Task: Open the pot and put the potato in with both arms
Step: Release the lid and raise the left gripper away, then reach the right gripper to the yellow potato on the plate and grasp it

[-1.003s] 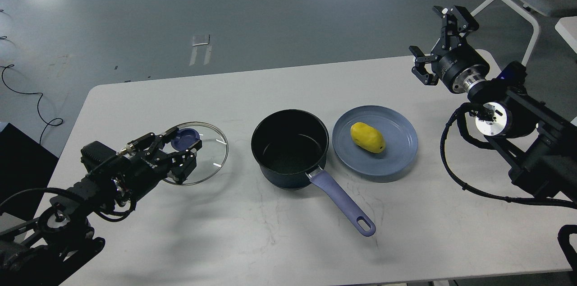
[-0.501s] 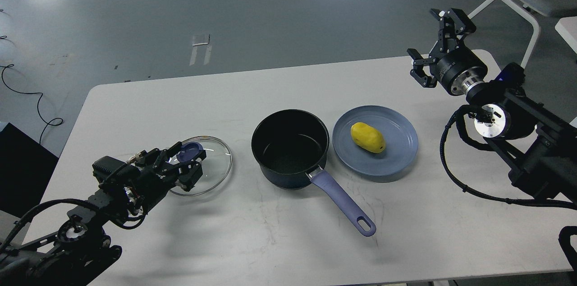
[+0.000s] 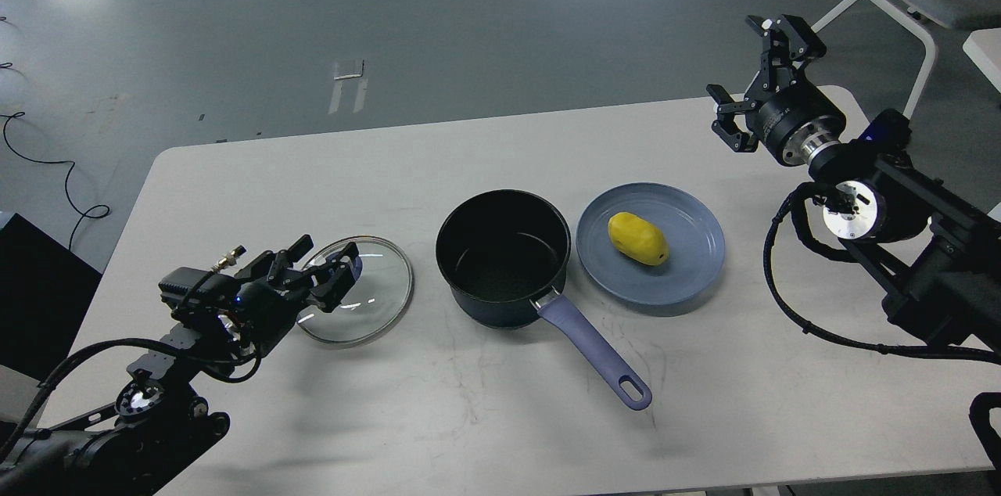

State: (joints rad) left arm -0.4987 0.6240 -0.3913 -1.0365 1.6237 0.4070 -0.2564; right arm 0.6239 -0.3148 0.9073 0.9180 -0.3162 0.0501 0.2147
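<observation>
The pot [image 3: 504,257] stands open in the middle of the table, its black inside empty and its lavender handle [image 3: 598,355] pointing to the front right. Its glass lid [image 3: 375,296] lies flat on the table to the pot's left. My left gripper [image 3: 324,265] is over the lid's left part with its fingers spread. The blue knob [image 3: 357,267] peeks out beside one finger, not between them. The yellow potato [image 3: 638,238] lies on a grey-blue plate [image 3: 688,277] right of the pot. My right gripper [image 3: 743,73] is open and empty, raised above the table's far right corner.
The white table [image 3: 328,167] has rounded corners, and its front edge is near the handle's end. A white chair frame [image 3: 907,19] stands beyond the far right corner. My right arm's cables [image 3: 782,285] hang over the table's right side.
My left gripper lowered the tilted lid flat onto the table and slid it a little right. The knob is no longer between its fingers. The right gripper barely moved.
</observation>
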